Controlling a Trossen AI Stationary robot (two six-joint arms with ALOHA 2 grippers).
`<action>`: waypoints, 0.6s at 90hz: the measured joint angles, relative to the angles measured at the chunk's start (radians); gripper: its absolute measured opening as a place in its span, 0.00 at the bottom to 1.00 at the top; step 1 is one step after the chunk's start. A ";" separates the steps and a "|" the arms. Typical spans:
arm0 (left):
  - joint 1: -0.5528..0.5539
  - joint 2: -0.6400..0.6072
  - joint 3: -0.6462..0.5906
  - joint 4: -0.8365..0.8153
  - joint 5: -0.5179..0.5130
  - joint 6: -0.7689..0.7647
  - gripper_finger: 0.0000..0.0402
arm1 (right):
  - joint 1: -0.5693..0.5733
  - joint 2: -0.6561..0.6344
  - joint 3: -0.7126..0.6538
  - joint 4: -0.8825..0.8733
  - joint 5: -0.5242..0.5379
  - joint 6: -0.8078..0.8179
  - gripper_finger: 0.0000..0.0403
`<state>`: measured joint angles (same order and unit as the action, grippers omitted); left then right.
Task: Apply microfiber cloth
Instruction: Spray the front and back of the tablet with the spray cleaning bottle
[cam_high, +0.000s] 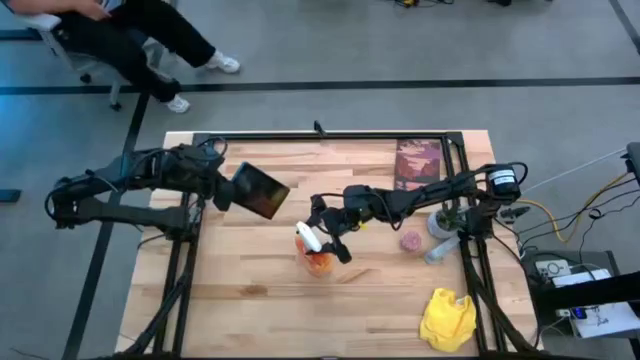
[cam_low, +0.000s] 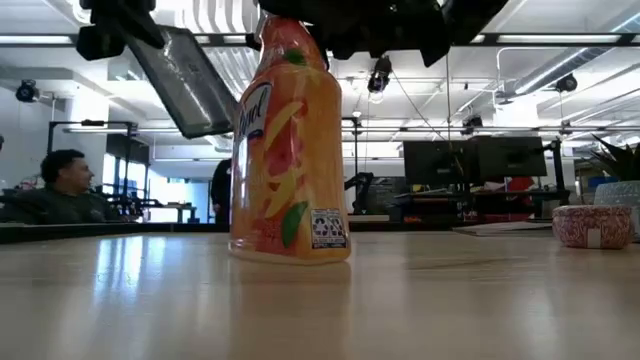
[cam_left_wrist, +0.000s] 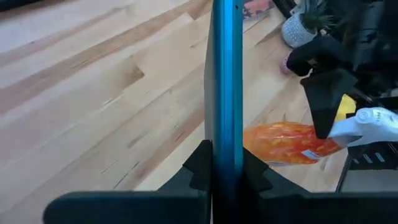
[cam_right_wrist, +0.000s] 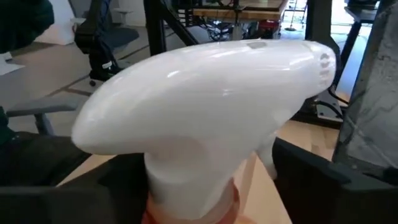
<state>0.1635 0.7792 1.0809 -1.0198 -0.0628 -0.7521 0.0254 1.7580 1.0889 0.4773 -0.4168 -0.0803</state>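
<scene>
The yellow microfiber cloth lies crumpled on the table near the front right corner, and no gripper touches it. My left gripper is shut on a black tablet, held in the air over the table's left half. The orange spray bottle stands upright on its base mid-table. My right gripper is open around its neck, below the white trigger head. One finger stands on each side of the neck, and bare wood shows between the neck and the other finger. My left gripper pinches the tablet's edge between its two fingers, one on each flat face. The fingers slant down from the table's left. The tablet is lifted clear of the table and tilted, as the low view shows. My right gripper: whether a finger touches the bottle's neck, I cannot tell.
A dark red book lies at the far right. A small potted plant and a pink patterned jar stand right of the bottle. A person sits beyond the far left corner. Bare wood shows at the near left.
</scene>
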 joint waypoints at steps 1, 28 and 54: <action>0.000 0.000 0.000 0.002 0.000 0.001 0.03 | 0.000 0.000 0.000 0.000 0.000 0.000 0.71; 0.000 0.002 0.018 0.020 0.001 0.005 0.03 | 0.000 0.000 0.000 0.005 0.000 0.001 0.73; 0.000 0.043 0.158 -0.053 0.002 -0.001 0.03 | 0.001 0.000 0.000 0.005 -0.003 0.013 0.64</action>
<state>0.1635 0.8220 1.2388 -1.0732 -0.0608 -0.7534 0.0261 1.7584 1.0885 0.4820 -0.4194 -0.0669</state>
